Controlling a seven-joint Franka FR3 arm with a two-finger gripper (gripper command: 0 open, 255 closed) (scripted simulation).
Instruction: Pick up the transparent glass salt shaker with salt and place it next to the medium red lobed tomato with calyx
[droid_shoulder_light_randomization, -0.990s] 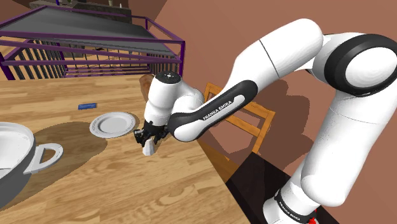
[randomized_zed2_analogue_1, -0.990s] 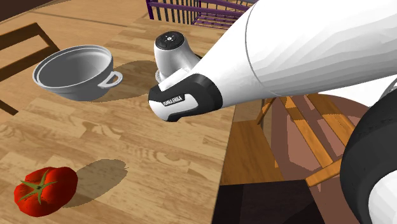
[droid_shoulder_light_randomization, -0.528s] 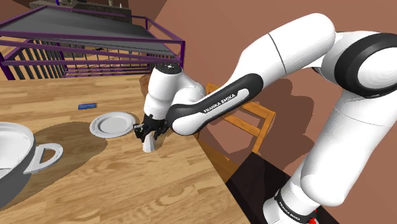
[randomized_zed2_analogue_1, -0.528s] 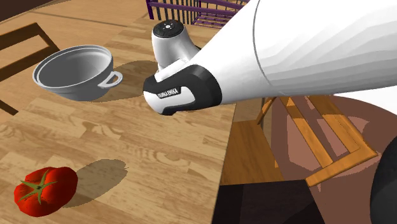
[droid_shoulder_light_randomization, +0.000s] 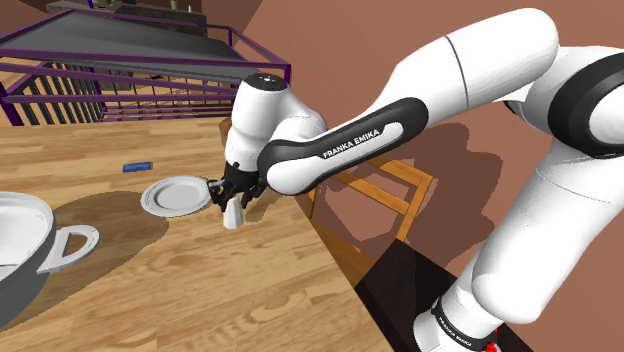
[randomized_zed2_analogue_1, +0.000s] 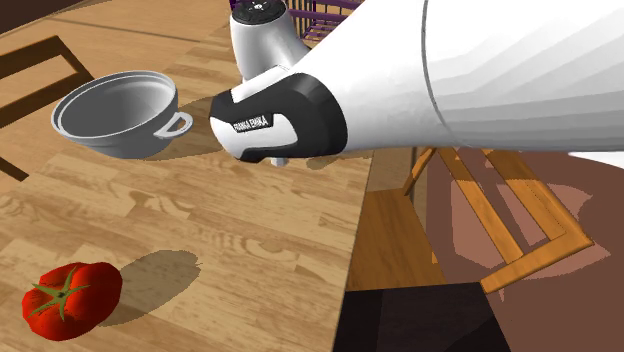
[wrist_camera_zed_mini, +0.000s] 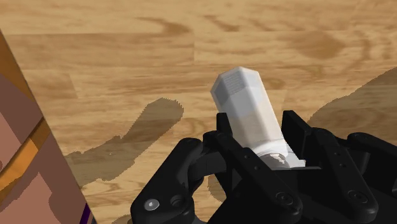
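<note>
Black pincer (droid_shoulder_light_randomization: 231, 197) clasps a white salt shaker (wrist_camera_zed_mini: 247, 108) roughly upright over the wooden counter (droid_shoulder_light_randomization: 200, 290); the red tomato (randomized_zed2_analogue_1: 70, 292) sits well apart.

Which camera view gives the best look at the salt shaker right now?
The wrist view: the salt shaker appears large, a whitish faceted body clasped between the black fingers, with the wooden table behind. The shoulder view shows it small under the gripper. In the second exterior view the arm stands before that spot.
</note>
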